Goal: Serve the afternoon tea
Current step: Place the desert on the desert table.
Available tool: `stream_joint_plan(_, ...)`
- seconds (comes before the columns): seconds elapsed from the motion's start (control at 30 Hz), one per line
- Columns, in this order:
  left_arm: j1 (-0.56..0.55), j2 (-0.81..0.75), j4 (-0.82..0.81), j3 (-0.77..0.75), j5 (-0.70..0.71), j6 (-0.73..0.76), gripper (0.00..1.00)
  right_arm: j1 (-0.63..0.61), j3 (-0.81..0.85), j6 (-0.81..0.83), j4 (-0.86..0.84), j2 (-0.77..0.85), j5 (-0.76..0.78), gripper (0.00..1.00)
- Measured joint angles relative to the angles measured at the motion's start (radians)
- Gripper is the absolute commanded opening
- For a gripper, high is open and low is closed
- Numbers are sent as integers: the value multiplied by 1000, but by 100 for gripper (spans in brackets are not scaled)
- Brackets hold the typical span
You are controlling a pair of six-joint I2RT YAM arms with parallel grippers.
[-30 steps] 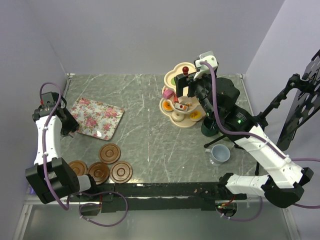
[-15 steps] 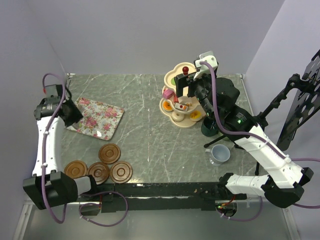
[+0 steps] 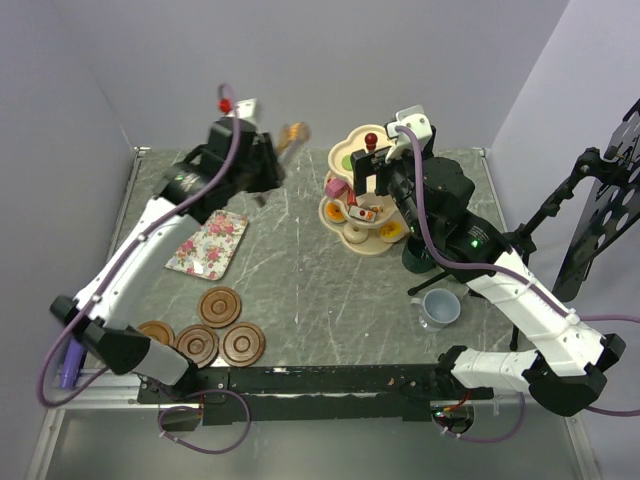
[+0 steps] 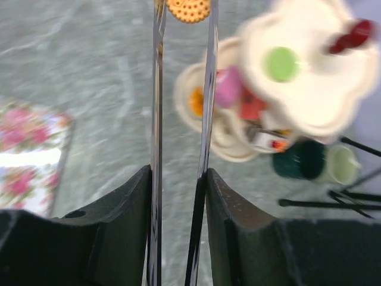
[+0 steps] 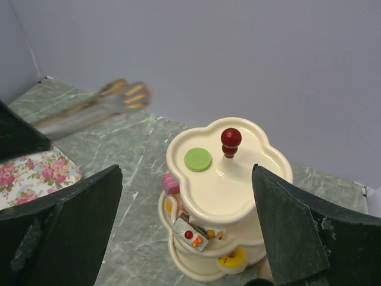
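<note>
The cream three-tier stand (image 3: 345, 160) with a red knob (image 3: 371, 139) stands at the back right and carries small cakes on its tiers. It also shows in the right wrist view (image 5: 238, 179) and the left wrist view (image 4: 309, 89). A green disc (image 5: 197, 159) lies on its top tier. My left gripper (image 3: 262, 170) (image 4: 178, 176) is shut on thin metal tongs (image 4: 156, 89), whose tips pinch a round tan biscuit (image 4: 188, 9) left of the stand. My right gripper (image 3: 370, 172) (image 5: 187, 232) hangs open and empty just above the stand.
Several brown saucers (image 3: 220, 306) lie at the front left. The floral tray (image 3: 207, 244) lies at the left. A dark green mug (image 3: 418, 258) and a grey-blue mug (image 3: 439, 308) stand right of the stand. A light green mug (image 4: 340, 165) stands beside the dark green one. A black rack (image 3: 600, 200) stands at the far right.
My left arm has swung from the table's left edge across to the back middle, so the tongs and biscuit now point at the stand. The right arm has barely moved.
</note>
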State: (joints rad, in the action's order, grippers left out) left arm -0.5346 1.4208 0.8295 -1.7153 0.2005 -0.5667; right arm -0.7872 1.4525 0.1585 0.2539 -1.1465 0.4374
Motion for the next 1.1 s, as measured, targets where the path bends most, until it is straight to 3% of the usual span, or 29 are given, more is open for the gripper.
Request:
stream_joint_plan(0.17, -151, 116, -47, -120, 0, -8, 34, 0, 0, -7, 2, 0, 7, 95)
stream_joint_plan(0.43, -257, 154, -62, -136, -3, -30, 34, 0, 1, -23, 9, 0, 8, 95)
stream_joint_plan(1.1, -308, 212, -42, -136, -1, -32, 40, 0, 2, -46, 17, -1, -5, 95)
